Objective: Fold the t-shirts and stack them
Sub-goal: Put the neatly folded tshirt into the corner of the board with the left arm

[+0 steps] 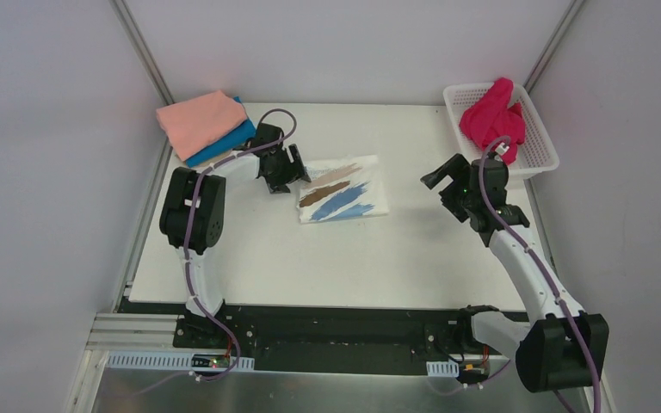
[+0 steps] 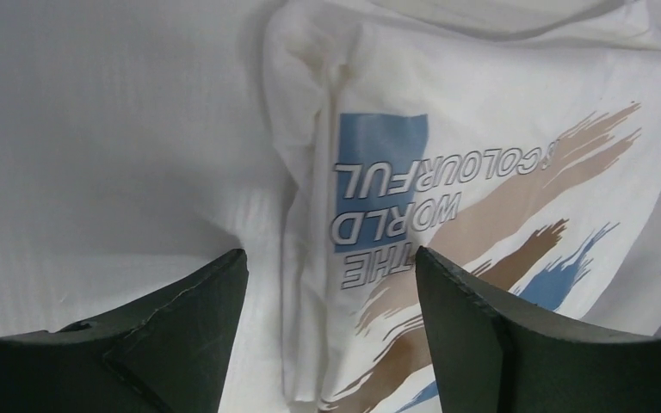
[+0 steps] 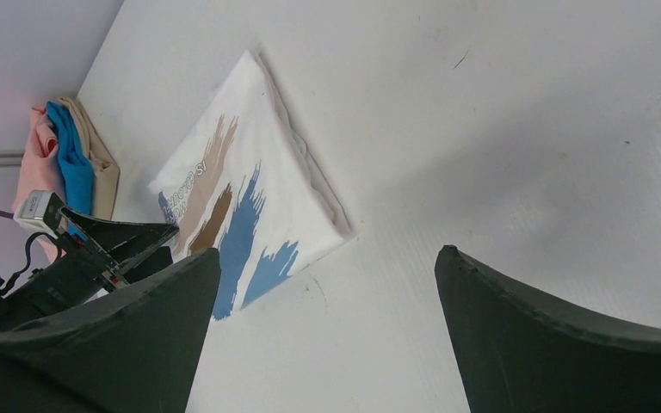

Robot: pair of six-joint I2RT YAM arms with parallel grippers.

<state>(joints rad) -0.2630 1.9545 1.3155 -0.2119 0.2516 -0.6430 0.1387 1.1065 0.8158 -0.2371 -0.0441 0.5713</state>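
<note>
White printed tee [image 1: 342, 191]: folded into a flat packet, lying a bit crooked in the middle of the worktop [image 1: 310, 258], print side up.
Left claw [image 1: 286, 176]: set at the packet's left edge, jaws parted with the folded edge in the gap between them. Nothing is seen pinched, though how deep the layers sit in there can't really be told from the wrist view.
Right claw [image 1: 439, 179]: spread wide, hung over bare worktop to the right of the packet, nothing held.
Stack: salmon-pink tee [image 1: 200, 120] laid on the bright blue tee [image 1: 224, 144] at the far left corner, well apart from the packet.
Magenta tee [image 1: 495, 116]: bunched in the basket [image 1: 540, 146] at the far right, not folded yet.
Risk 1: only the top layer could get caught, so the packet would be peeled open when lifted.
Risk 2: with one edge held and the other side unsupported, the folds could be dragged loose on the way to the stack.
Risk 3: a crooked drop could be made, leaving the pile lopsided or the pink tee shoved off the blue one.
Risk 4: a pinch made too low could be jammed against the worktop, and the cloth bunched up instead of gripped.
</note>
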